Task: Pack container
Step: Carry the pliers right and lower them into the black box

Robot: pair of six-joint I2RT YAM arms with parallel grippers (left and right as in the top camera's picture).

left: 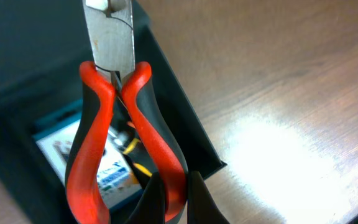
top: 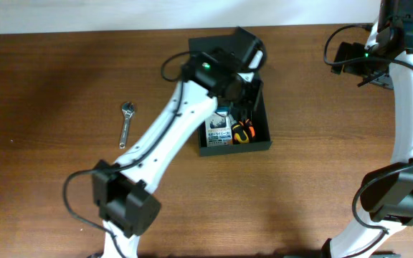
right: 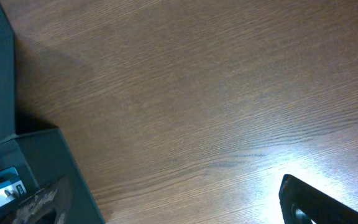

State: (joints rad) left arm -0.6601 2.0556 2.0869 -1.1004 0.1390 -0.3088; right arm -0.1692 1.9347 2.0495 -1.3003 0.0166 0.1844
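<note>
**Far left.** A wrench point(top: 126, 122) lies on the table point(top: 49, 86), well apart from the container and not yet packed.

**Centre.** The left gripper point(left: 174, 198) is clamped on red-and-black pliers point(left: 143, 115). It grips one handle only, near its end. The pliers hang over the container point(top: 235, 150), a dark box standing at the table's middle towards the far edge. The metal head points away from the wrist camera. Inside lie a blue-and-white card pack point(top: 219, 130) and, just beside it, an orange-and-black handled tool point(top: 244, 131).

**Right.** The right gripper point(top: 361, 61) is parked well clear of the box. Its wrist view shows only part of one dark finger, but the gripper is open.

**Risks, as judged.**
- A one-handle hold leaves the pliers free to swing or open at the pivot. They could twist during lowering and slip out early.
- The pliers hang close to the container's side wall. A small drift to that side could catch a handle on the rim, leaving the tool propped or nudging the box.
- The floor is partly occupied. A careless release could land the pliers across the card pack and leave them standing too high for the lid to shut.
</note>
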